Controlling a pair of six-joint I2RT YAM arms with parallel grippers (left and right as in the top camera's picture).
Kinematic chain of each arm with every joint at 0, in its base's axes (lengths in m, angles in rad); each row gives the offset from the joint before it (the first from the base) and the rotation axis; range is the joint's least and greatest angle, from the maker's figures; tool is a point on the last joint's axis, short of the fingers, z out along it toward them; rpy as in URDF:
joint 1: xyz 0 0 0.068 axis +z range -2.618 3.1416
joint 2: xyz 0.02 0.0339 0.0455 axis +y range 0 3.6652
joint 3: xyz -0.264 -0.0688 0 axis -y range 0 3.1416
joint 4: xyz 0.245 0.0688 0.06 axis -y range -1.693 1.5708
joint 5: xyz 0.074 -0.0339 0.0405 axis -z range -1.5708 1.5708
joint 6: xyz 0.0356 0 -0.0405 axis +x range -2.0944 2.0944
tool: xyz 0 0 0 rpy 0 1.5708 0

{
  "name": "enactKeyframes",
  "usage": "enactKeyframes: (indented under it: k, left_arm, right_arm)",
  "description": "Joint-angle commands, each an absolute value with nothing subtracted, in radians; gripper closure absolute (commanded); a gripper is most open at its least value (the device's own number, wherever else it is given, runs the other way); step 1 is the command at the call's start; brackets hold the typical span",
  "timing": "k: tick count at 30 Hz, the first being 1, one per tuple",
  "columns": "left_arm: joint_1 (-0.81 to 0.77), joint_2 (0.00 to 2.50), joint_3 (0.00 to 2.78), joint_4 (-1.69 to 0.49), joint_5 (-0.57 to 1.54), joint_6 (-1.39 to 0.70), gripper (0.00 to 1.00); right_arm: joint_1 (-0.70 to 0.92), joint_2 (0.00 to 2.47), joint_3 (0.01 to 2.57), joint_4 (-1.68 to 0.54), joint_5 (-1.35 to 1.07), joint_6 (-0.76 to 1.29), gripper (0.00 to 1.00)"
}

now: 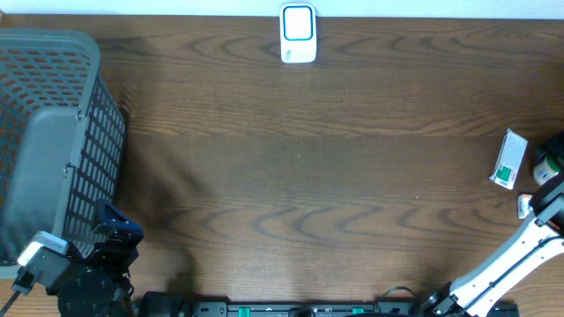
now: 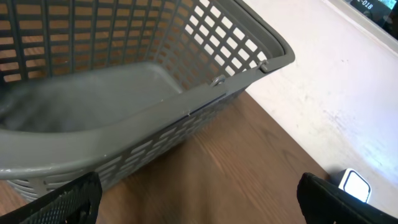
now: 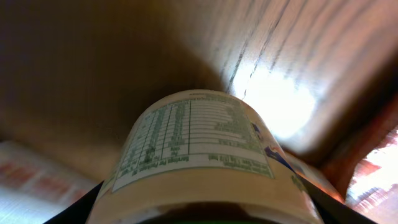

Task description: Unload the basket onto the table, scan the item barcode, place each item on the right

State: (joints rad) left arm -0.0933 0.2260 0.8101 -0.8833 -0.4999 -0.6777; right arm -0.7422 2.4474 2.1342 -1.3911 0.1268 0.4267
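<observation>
A: Two arms at the table (image 1: 308,176), and only one is busy. On the far side the right gripper (image 3: 199,214) has its fingers pressed to either side of the bottle (image 3: 193,155), and that reads as a clamp to me.

B: Agreed, the round body fills the whole gap between them. Where is it on the table?

A: Far right, partly cut off by the edge of the overhead view, just beside a small green and white box (image 1: 509,160). The scanner (image 1: 298,33) stands at the far edge, in the middle, well apart from it.

B: And the left gripper (image 2: 199,208)?

A: Fingers wide apart, nothing between them, hanging just beside the grey basket (image 2: 186,106).

B: How will that bottle handle?

A: Stiff walls, I reckon, so it will not crush. But it is round with a smooth label, so it could swivel or slide in a two-finger pinch. Weight I cannot judge, because the contents are hidden.

B: Best hold?

A: Across the widest part of the body, square on, with firm pressure and the fingers off whichever strip of label carries the barcode.

B: Can you see that barcode?

A: No. The wrist camera shows a table of small print, nothing else. My guess is the bottle needs a turn before the code faces the scanner's window.
</observation>
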Motion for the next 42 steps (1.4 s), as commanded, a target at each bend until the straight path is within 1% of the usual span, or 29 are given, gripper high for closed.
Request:
enactKeyframes:
  k: [1, 2, 4, 6, 8, 12, 15, 20, 24, 27, 30, 33, 36, 39, 42]
  left_arm:
    - [-0.090, 0.223, 0.811, -0.883, -0.506, -0.678, 0.02]
    - [-0.090, 0.223, 0.811, -0.883, -0.506, -0.678, 0.02]
    - [-0.090, 0.223, 0.811, -0.883, -0.506, -0.678, 0.02]
    - [-0.090, 0.223, 0.811, -0.883, -0.506, -0.678, 0.02]
    - [-0.090, 0.223, 0.811, -0.883, -0.506, -0.678, 0.02]
    - [-0.090, 0.223, 0.811, -0.883, -0.506, -0.678, 0.02]
    - [-0.090, 0.223, 0.811, -0.883, -0.506, -0.678, 0.02]
    - [-0.090, 0.223, 0.811, -0.883, -0.506, -0.678, 0.02]
    - [-0.090, 0.223, 0.811, -0.883, -0.506, -0.678, 0.02]
    - [-0.090, 0.223, 0.811, -0.883, -0.506, -0.678, 0.02]
    - [-0.090, 0.223, 0.811, -0.883, -0.506, -0.678, 0.02]
    - [-0.090, 0.223, 0.811, -0.883, -0.506, -0.678, 0.02]
    - [-0.090, 0.223, 0.811, -0.883, -0.506, -0.678, 0.02]
    - [-0.090, 0.223, 0.811, -0.883, -0.506, -0.678, 0.02]
    - [-0.090, 0.223, 0.811, -0.883, -0.506, -0.678, 0.02]
  right_arm:
    - [-0.772, 2.447, 2.082, -1.363, 0.079, 0.459, 0.48]
    - [-0.776, 2.447, 2.081, -1.360, 0.073, 0.459, 0.44]
    - [-0.786, 2.446, 2.083, -1.357, 0.072, 0.459, 0.23]
    - [-0.792, 2.446, 2.097, -1.369, 0.057, 0.455, 0.07]
    - [-0.797, 2.443, 2.123, -1.390, 0.022, 0.454, 0.01]
    - [-0.799, 2.399, 2.212, -1.450, -0.012, 0.437, 0.01]
    - [-0.799, 2.314, 2.279, -1.487, -0.020, 0.441, 0.01]
    - [-0.800, 2.065, 2.356, -1.468, -0.038, 0.448, 0.01]
    - [-0.804, 1.807, 2.379, -1.366, -0.181, 0.448, 0.01]
    - [-0.804, 1.622, 2.379, -1.229, -0.341, 0.459, 0.01]
    - [-0.804, 1.452, 2.379, -1.071, -0.470, 0.526, 0.01]
    - [-0.804, 1.321, 2.379, -0.950, -0.499, 0.584, 0.01]
    - [-0.803, 1.215, 2.379, -0.873, -0.509, 0.598, 0.01]
    - [-0.779, 1.162, 2.379, -0.869, -0.514, 0.598, 0.01]
    - [-0.710, 1.161, 2.378, -0.891, -0.530, 0.598, 0.01]
